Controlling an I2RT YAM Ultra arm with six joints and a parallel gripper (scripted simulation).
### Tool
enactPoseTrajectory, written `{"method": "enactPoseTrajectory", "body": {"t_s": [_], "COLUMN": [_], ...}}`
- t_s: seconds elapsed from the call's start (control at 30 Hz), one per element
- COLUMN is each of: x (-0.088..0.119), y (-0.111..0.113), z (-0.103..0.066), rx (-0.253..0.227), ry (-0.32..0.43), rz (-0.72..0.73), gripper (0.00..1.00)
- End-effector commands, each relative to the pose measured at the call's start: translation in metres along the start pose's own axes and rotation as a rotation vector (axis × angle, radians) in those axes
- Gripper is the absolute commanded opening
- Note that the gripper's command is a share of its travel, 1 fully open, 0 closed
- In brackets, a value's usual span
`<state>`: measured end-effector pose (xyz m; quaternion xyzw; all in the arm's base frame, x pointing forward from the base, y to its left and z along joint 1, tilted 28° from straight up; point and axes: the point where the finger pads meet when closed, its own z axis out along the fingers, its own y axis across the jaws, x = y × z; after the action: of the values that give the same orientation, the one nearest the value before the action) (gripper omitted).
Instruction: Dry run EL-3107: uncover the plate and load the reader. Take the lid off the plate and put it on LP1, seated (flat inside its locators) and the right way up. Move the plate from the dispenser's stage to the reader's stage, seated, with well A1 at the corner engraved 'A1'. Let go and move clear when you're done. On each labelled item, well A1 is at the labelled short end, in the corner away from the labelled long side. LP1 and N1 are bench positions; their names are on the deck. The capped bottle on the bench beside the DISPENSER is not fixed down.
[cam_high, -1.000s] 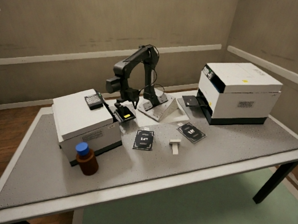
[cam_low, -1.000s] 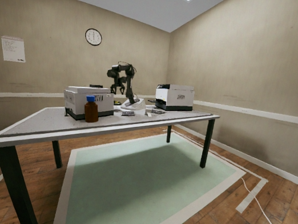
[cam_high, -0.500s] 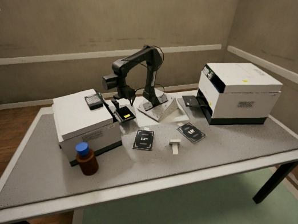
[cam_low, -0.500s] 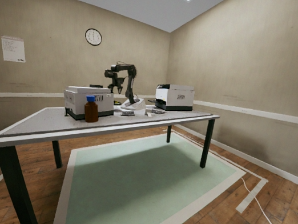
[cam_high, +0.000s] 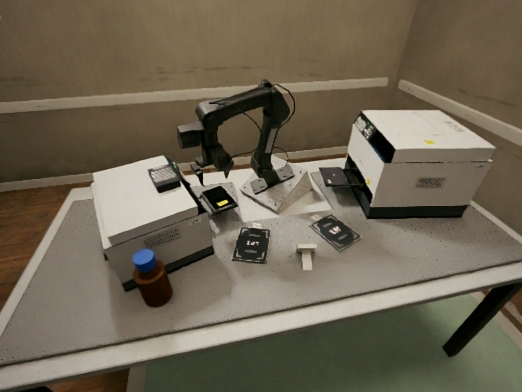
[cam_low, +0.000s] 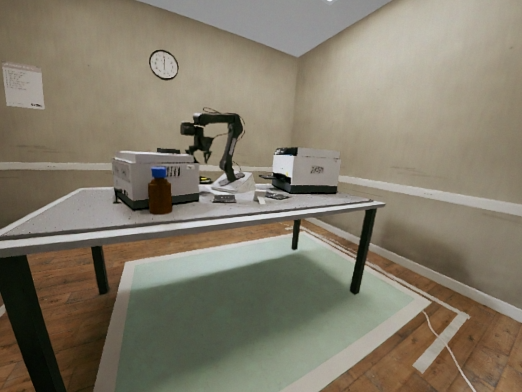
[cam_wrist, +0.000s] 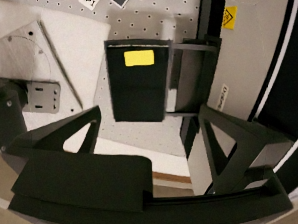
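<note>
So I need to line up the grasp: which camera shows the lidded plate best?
The wrist view: the lidded plate fills the centre between the open gripper, yellow label plain. The top view shows it small; in the exterior view it is hardly visible.

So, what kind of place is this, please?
Most likely a lab automation bench in a plain room: a robot arm stands on a table between a dispenser and a plate reader, near a capped brown bottle.

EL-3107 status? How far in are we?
Nothing is done. The lidded plate sits on the dispenser's stage. The pincer hangs open above it, holding nothing. LP1 holds no lid, and the reader's stage is bare. Left: lid to LP1, plate to reader.
</note>
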<state>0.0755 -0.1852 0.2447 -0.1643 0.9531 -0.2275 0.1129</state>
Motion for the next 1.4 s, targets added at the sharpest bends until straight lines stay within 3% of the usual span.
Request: {"method": "enactPoseTrajectory", "body": {"t_s": [0.0,0.13,0.57,0.6,0.7,1.37], "x": [0.008,0.019,0.02,0.019,0.018,0.021], "y": [0.017,0.02,0.015,0.023,0.017,0.018], "z": [-0.004,-0.009,-0.008,-0.005,-0.001,0.023], "rx": [-0.021,-0.012,-0.011,-0.023,-0.001,-0.004], "ry": [0.012,0.028,0.033,0.025,0.024,0.038], "rz": [0.012,0.027,0.025,0.03,0.011,0.021], "gripper": [1.0,1.0,1.0,1.0,1.0,1.0]}}
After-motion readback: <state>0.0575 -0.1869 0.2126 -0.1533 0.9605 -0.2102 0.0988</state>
